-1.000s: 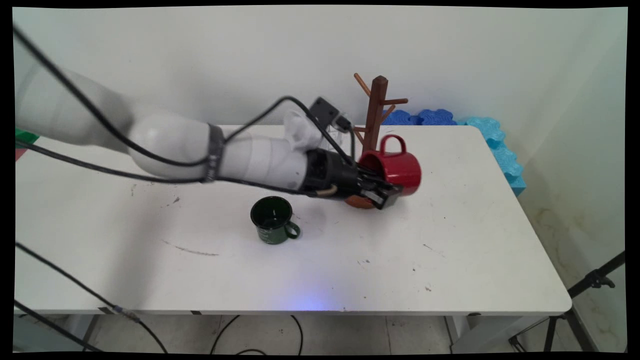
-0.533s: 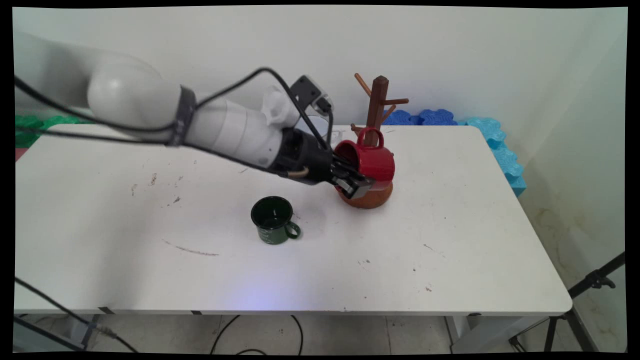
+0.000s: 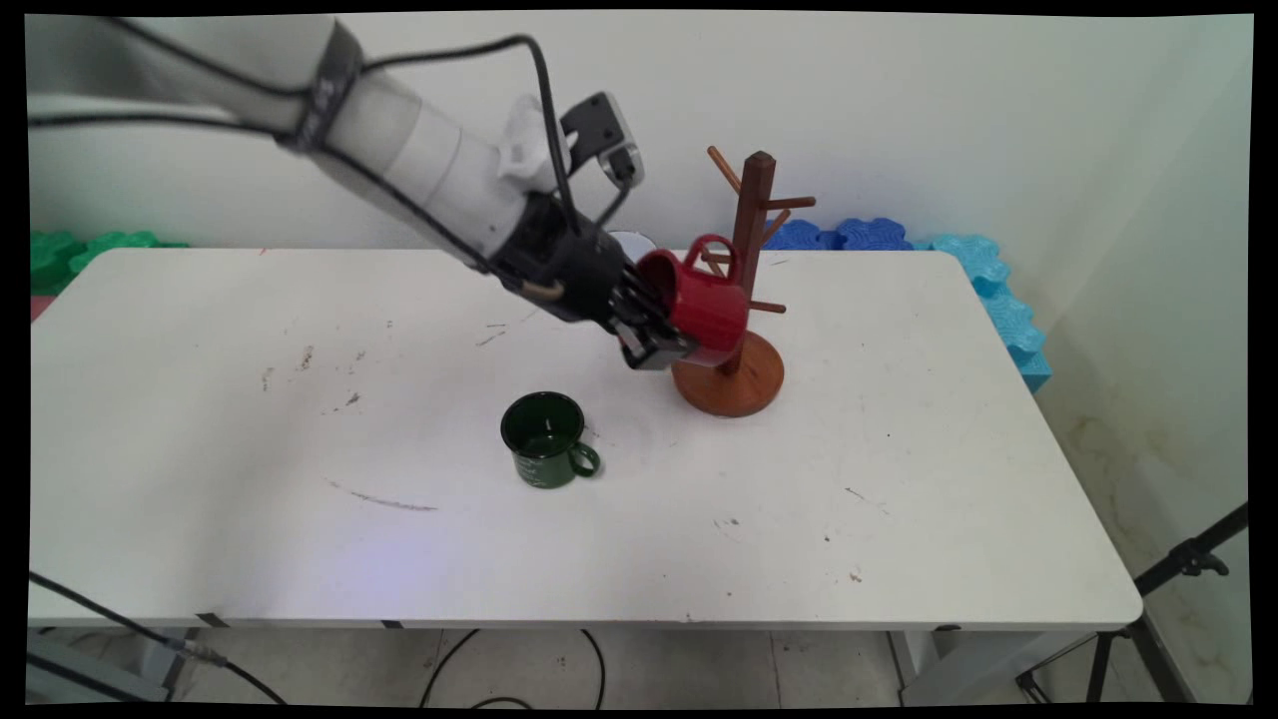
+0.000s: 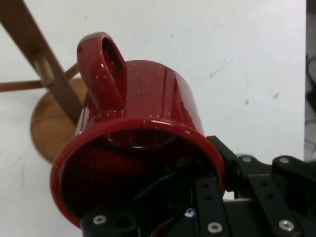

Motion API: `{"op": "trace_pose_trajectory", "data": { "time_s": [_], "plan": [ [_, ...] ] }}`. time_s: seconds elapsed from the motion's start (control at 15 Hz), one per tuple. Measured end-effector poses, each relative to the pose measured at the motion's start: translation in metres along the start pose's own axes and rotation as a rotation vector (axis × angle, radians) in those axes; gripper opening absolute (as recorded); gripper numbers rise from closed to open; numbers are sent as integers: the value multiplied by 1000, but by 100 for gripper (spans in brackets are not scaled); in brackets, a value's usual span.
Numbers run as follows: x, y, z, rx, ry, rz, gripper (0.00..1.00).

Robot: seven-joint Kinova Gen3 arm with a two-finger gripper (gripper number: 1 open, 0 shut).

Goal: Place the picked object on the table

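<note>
The hand [image 3: 667,335] pinches the rim of a red mug [image 3: 699,300], holding it tipped above the counter [image 3: 899,499] against the wooden mug tree [image 3: 747,290] near the far edge. A green mug [image 3: 544,439] stands upright mid-counter.

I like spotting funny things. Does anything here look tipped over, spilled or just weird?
The red mug is the odd one: it hangs on its side in the air, clamped by its rim in the gripper beside the wooden mug tree. The green mug stands upright on the scuffed table. Nothing looks spilled.
</note>
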Motion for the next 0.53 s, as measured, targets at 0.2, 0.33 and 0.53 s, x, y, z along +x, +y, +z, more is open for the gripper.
{"op": "trace_pose_trajectory", "data": {
  "time_s": [0.2,0.33,0.53],
  "plan": [
    [9,-17,-20,32,-102,42,0],
    [11,-33,-31,62,-179,58,0],
    [12,-49,-38,78,-251,78,0]
  ]
}}
